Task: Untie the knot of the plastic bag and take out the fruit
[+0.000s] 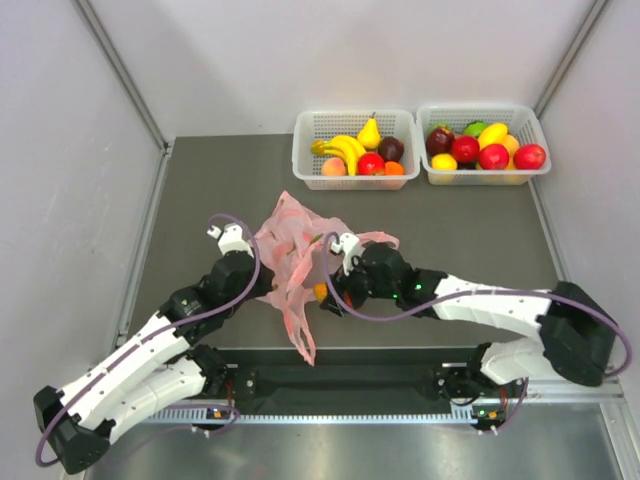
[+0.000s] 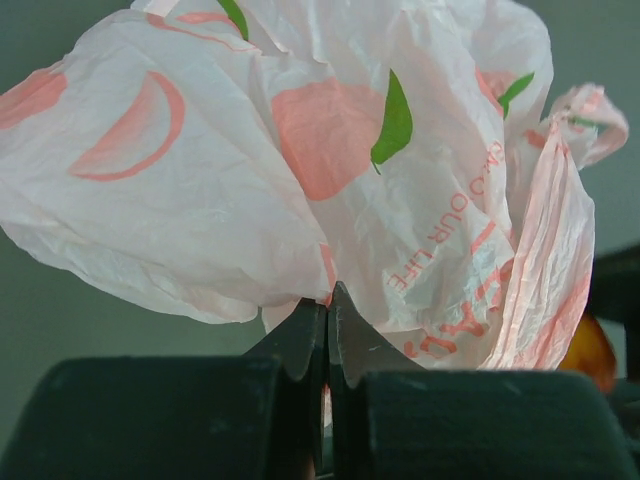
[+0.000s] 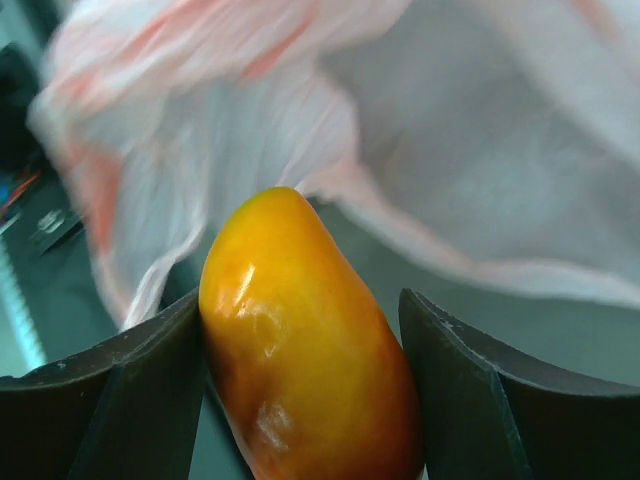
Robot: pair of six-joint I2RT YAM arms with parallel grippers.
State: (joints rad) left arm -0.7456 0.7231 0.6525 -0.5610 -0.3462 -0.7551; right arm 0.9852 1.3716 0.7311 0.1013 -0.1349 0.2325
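Plastic bag (image 1: 290, 235), pink and crumpled, is held up above the dark surface (image 1: 450, 230), with one long strip of it trailing toward the near edge. Beyond the bag, at the far edge, stand two baskets of toy fruit: the left basket (image 1: 350, 183) straight behind it, the right basket (image 1: 480, 180) further right. The left gripper (image 2: 328, 305), at the bag's left side, is closed tight, a fold of the thin plastic pinched in it. The right gripper (image 3: 300, 330), at the bag's right side, clamps an orange-yellow oval fruit (image 3: 300, 390), uncovered, just in front of the plastic.
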